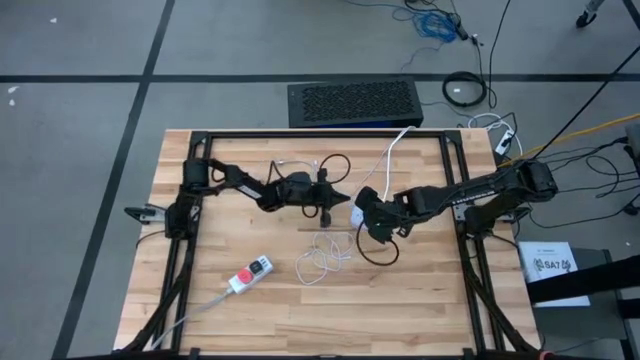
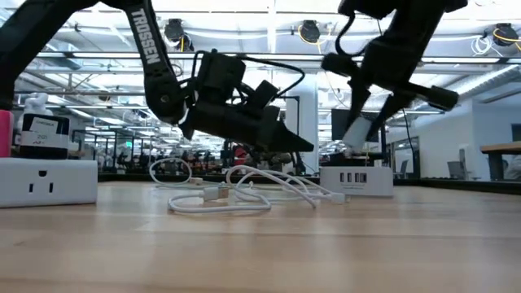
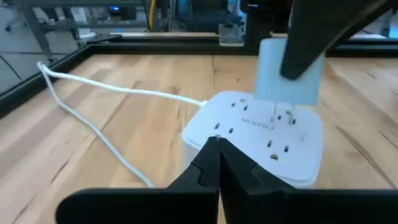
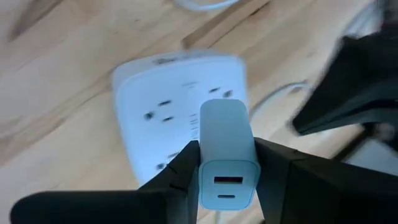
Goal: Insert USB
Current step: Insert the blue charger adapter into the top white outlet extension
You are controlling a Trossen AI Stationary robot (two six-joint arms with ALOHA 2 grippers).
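USB charger block (image 4: 227,152) over white multi-outlet adapter (image 4: 177,109), mid-counter.

Right wrist view: two ports on the block's end face, block pinched between right gripper (image 4: 227,165) fingers, partly open around it; not legible from above. Left wrist view: block's prongs (image 3: 274,111) just above the adapter's top sockets, contact not discernible; left gripper (image 3: 217,155) shut, empty, tips close beside the adapter's near edge. Low view: adapter's side row of ports (image 2: 352,177), coiled white cable (image 2: 232,191) with loose plug lying apart in front, white power strip (image 2: 47,181) at one side. High view: adapter mostly hidden beneath the right gripper; power strip with red plug-in block toward the front-left of the counter (image 1: 400,300).
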